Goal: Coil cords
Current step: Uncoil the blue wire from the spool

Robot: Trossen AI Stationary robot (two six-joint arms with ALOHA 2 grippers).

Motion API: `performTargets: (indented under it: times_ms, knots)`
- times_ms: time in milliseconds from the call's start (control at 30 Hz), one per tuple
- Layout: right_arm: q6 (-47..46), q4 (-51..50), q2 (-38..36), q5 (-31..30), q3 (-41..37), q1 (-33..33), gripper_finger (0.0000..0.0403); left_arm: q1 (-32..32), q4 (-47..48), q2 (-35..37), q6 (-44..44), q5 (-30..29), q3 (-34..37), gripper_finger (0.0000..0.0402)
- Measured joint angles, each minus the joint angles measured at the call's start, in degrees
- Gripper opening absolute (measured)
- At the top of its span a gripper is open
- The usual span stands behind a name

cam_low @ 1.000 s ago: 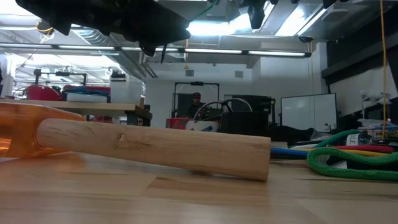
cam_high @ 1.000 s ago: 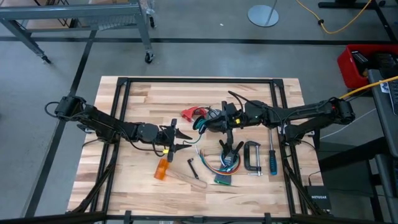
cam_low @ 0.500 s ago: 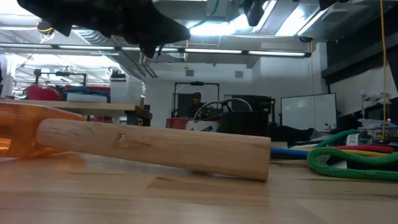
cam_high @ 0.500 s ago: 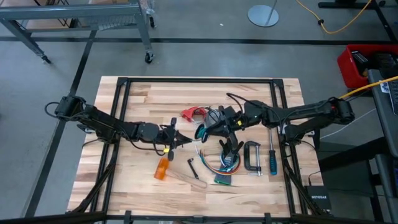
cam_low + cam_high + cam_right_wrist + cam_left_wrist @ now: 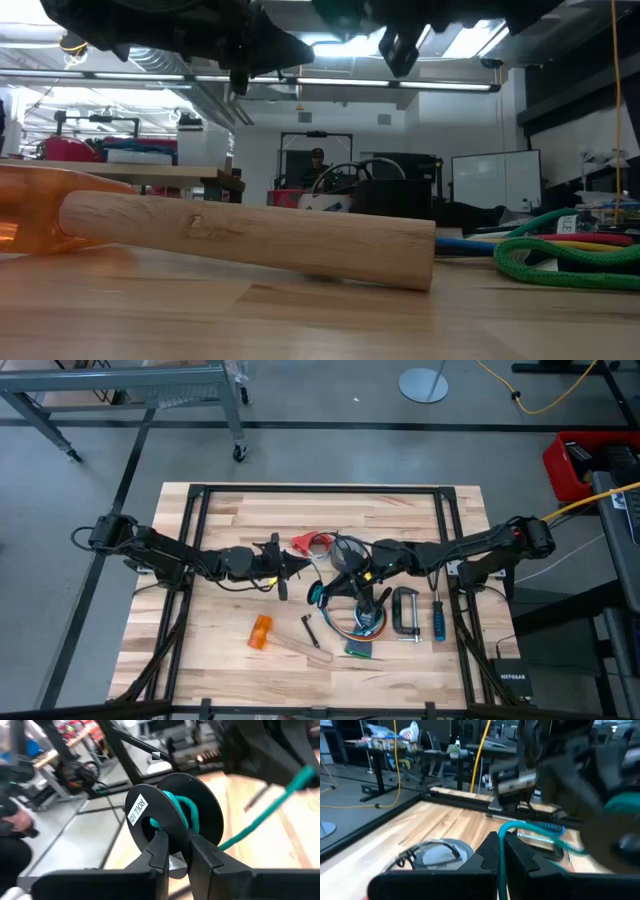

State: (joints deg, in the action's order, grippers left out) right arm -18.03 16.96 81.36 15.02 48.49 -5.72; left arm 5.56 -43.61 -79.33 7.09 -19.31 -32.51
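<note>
A teal cord [image 5: 260, 812] runs from a black spool [image 5: 172, 817], labelled ROLL, to my left gripper [image 5: 501, 851]. My right gripper [image 5: 176, 852] is shut on the spool near the table's middle [image 5: 318, 595]. My left gripper [image 5: 298, 567] is shut on the cord a little to the spool's far left. Some turns of the cord lie wound on the spool's core. A red piece [image 5: 308, 542] and a loop of dark cable [image 5: 345, 548] lie on the table just beyond both grippers. My left gripper pinches the teal cord [image 5: 501, 840] between its two fingers, and the cord runs lengthwise through the gap and out past the tips. Beyond the tips it bends over toward the other arm, clear of the table. My right gripper pinches the spool at the part of its rim nearest the wrist [image 5: 175, 862], a finger on either side. The spool stands on edge above the fingers, lifted clear, with the cord leading off its core toward the left gripper.
An orange-headed tool [image 5: 260, 632] with a wooden handle [image 5: 250, 235] lies near the front. To its right are a bundle of coloured wires [image 5: 360, 622], a C-clamp [image 5: 405, 612] and a blue screwdriver [image 5: 437, 620]. A green rope [image 5: 560, 255] shows in the low view.
My left gripper has shut on the teal cord, turned about its wrist and gone toward the far edge. My right gripper has carried the spool toward the near edge and a little left.
</note>
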Motion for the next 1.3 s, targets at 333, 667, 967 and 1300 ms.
performTargets:
  times_ms: [333,667,967,1300]
  knots:
    - [-2.83,-10.54,0.24,-12.09,0.09,0.15,0.0044,-3.04,-1.63,0.05,-0.46,-0.3,0.0,0.0]
    - [-4.57,-17.56,0.2,-24.94,0.17,0.08,0.0044,-3.75,-1.15,0.11,-1.22,-0.39,0.03,0.0]
    - [-4.7,-19.26,0.13,-25.34,0.22,0.87,0.0044,-4.69,-1.74,0.11,-2.91,-1.5,0.04,0.0]
    - [-4.91,-18.44,0.13,-23.75,0.12,0.94,0.0044,-8.23,-3.14,0.11,-3.1,-0.92,0.04,0.0]
